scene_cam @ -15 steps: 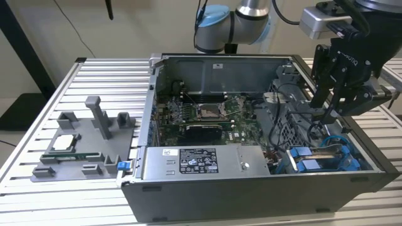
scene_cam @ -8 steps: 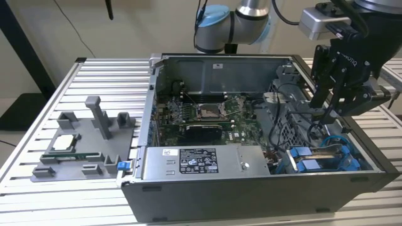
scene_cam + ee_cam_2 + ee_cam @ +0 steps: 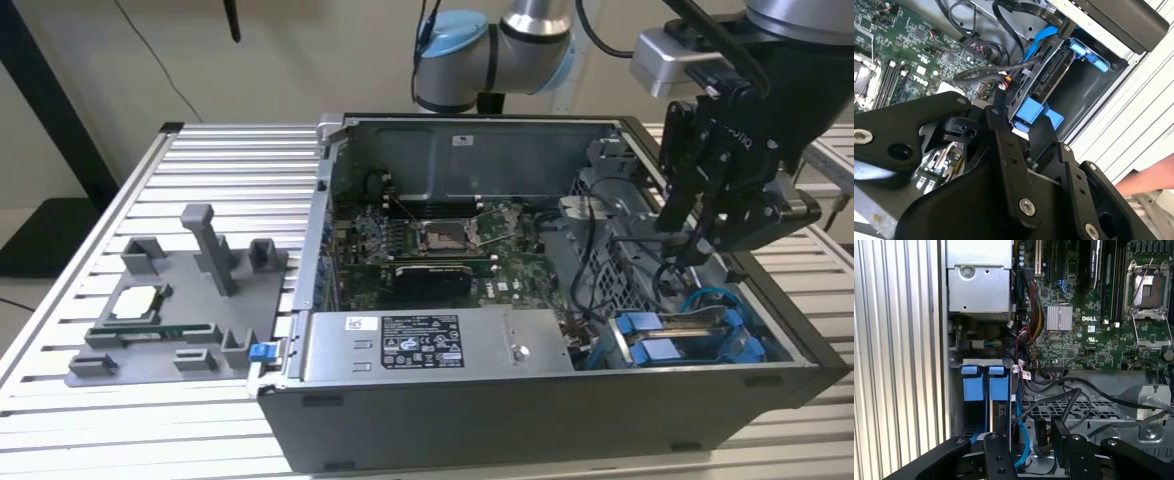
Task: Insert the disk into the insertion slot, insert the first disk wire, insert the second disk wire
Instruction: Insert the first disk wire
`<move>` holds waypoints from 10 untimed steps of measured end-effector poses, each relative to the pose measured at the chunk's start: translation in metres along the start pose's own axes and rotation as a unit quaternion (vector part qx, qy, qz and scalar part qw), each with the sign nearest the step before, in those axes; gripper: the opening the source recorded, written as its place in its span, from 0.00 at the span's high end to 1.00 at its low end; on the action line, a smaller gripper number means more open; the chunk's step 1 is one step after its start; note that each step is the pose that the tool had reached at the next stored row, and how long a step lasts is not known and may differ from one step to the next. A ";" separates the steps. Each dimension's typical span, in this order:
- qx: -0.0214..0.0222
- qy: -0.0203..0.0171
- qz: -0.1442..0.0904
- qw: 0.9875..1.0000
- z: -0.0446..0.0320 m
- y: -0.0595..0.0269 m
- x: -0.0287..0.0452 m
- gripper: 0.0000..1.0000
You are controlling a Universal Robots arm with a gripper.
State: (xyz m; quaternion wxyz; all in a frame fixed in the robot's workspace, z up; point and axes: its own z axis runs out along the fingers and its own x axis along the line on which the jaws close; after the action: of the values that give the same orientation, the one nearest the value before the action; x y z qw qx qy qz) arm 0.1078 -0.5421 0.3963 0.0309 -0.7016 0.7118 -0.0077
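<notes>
Pincer [image 3: 1029, 442] of mine hangs over the drive corner of the open computer case [image 3: 534, 410], its fingers parted but not wide. A black plug [image 3: 1040, 437] on a black wire sits in the gap between them; I cannot tell whether either finger touches it.

Just past the tips, the disk [image 3: 999, 410] stands on edge in its blue carrier, seated down in the insertion slot [image 3: 667, 345], with the blue tabs at the top. A thin blue cable [image 3: 1021, 450] runs down right beside it.

Next to the slot lies the perforated metal cage [image 3: 1074, 410], with black wires draped over it. Beyond that is the green motherboard [image 3: 1079, 340] with its processor socket bare, and beside the board the silver power-supply box [image 3: 414, 345].

The case rests on the slatted worktop [image 3: 200, 180]. At the exterior view's left, well apart from the case, a grey fixture tray [image 3: 174, 300] holds a processor chip. In the second wrist view a person's arm [image 3: 1149, 180] shows beyond the case wall.
</notes>
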 end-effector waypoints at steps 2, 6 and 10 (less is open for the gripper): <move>0.002 -0.002 0.000 1.000 0.0025 0.0002 0.0001 0.00; 0.009 -0.004 0.000 1.000 0.0074 0.0004 0.0002 0.00; 0.015 -0.004 0.000 1.000 0.0114 0.0006 0.0003 0.00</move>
State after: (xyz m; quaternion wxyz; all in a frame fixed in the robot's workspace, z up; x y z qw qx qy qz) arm 0.1078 -0.5420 0.3849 0.0441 -0.7014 0.7113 -0.0157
